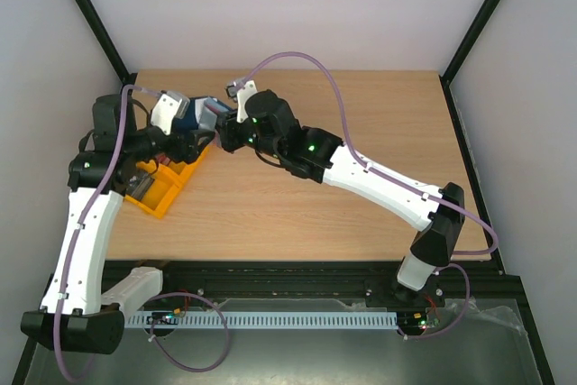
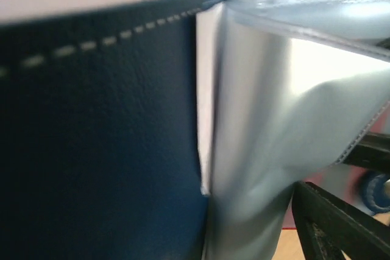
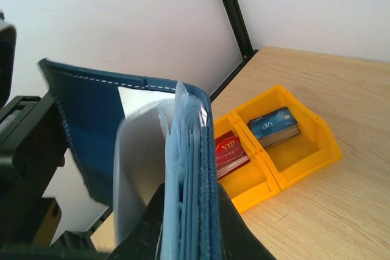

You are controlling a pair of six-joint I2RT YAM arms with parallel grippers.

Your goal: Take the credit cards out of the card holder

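Right hand [image 3: 189, 232] pinches the card holder [image 3: 91, 120] upright, off the counter [image 3: 341, 211].
We count two card stacks already out, a red VIP stack [image 3: 230, 151] and a blue stack [image 3: 275, 126] in the tray [image 3: 326, 144]; a white edge [image 2: 205, 89] in a pocket looks like one card left. Left hand [image 1: 193, 132] at the holder, spread wide.

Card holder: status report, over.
Right gripper shut on card holder, lifted open. Left gripper at its navy cover, jaws wide open. One pocket shows white card; red card stack, blue card stack in orange tray. Nothing blocking.
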